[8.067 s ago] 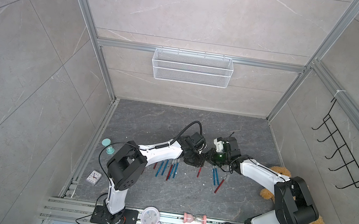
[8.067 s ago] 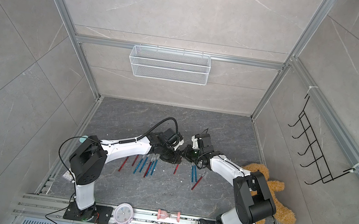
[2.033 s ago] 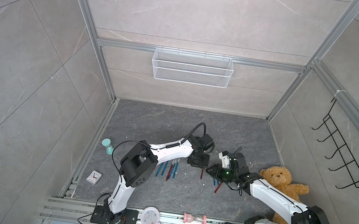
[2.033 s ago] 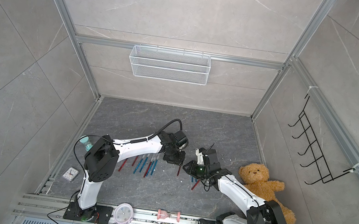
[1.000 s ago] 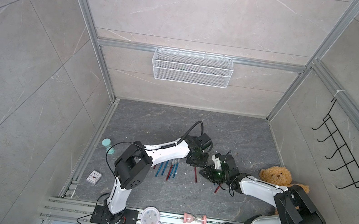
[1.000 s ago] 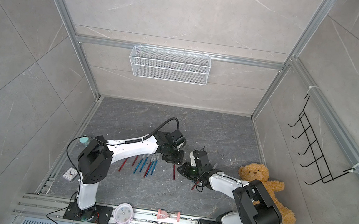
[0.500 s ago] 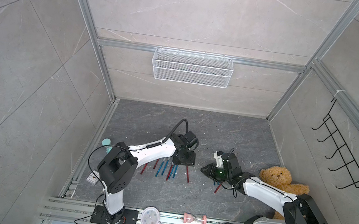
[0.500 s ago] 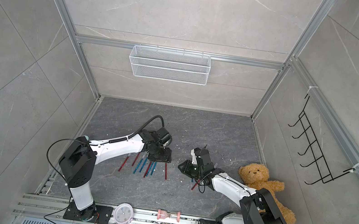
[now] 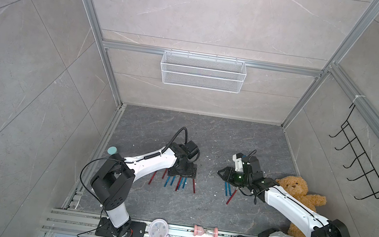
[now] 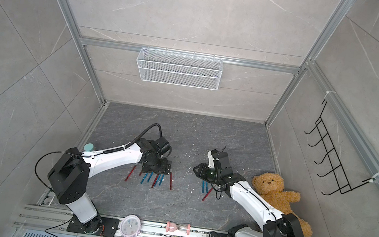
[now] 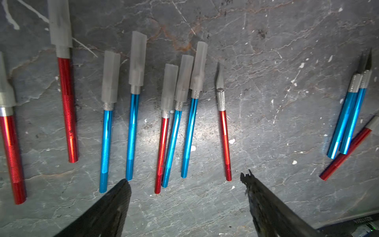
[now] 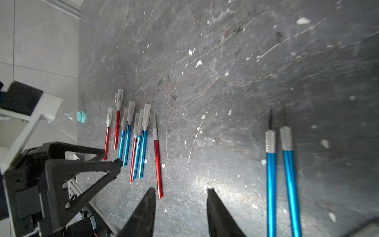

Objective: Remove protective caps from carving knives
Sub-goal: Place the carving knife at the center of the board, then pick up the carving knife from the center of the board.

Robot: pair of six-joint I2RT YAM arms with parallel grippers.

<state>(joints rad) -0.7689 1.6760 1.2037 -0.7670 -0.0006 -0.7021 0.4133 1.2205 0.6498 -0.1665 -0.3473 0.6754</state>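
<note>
**Slate table** (image 9: 206, 136): the carving knives lie on it in two lots, all with their long axes running near to far.

**Left lot:** a capped row (image 11: 131, 123) of seven knives, red and blue. The protective caps (image 11: 137, 59) sit on the far ends and the handles point near. One bare red knife (image 11: 224, 139) closes the row on its right.

**Right lot, well apart:** a bare group (image 11: 346, 121) of two blue knives and one red, blades exposed. No loose caps show in any view.

**Left gripper** (image 11: 185, 180): spread wide and empty, hanging over the near ends of the row's handles. Its opening runs left to right, across the knives' axes. It spans three clustered capped knives and the bare red one.

**Right gripper** (image 12: 180, 190): fingers apart with nothing between them. It sits between the two lots, nearer the bare group.

**Judgement:** the left arm is the nearer to the capped stock. The blue knife (image 11: 189, 133) just left of the bare red one looks the readiest pick. Its cap (image 11: 199, 65) lies to the far side of the gripper, so the reach goes far, along the axis.
</note>
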